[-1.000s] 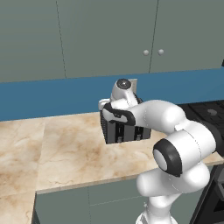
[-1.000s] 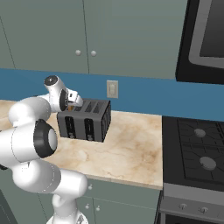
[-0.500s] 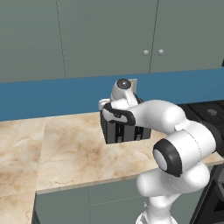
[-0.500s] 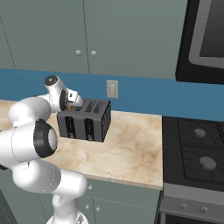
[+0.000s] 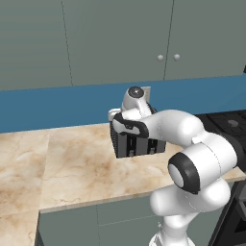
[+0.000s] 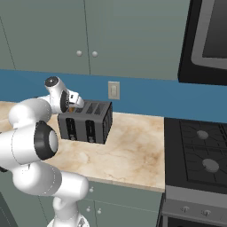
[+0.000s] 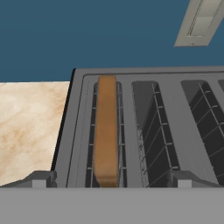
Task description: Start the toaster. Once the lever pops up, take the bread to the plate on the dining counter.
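Observation:
The dark grey toaster (image 5: pixel 139 144) (image 6: pixel 86 122) stands on the marble worktop against the blue backsplash. Seen from the hand, the toaster (image 7: pixel 175 131) has its slots straight below. The brown bread (image 7: pixel 106 131) stands in the leftmost slot, its top about level with the rim. My gripper (image 7: pixel 111 181) hangs open just above that end, one fingertip on each side of the bread's slot, holding nothing. In the right base view the hand (image 6: pixel 71 101) hovers over the toaster's left end. The plate and the dining counter are out of view.
A light switch (image 6: pixel 113 90) sits on the backsplash behind the toaster. A black stove (image 6: pixel 199 150) borders the worktop on the right, with a dark appliance (image 6: pixel 208 40) above it. Grey-green cabinets (image 5: pixel 120 38) hang overhead. Bare marble (image 5: pixel 72 163) lies left of the toaster.

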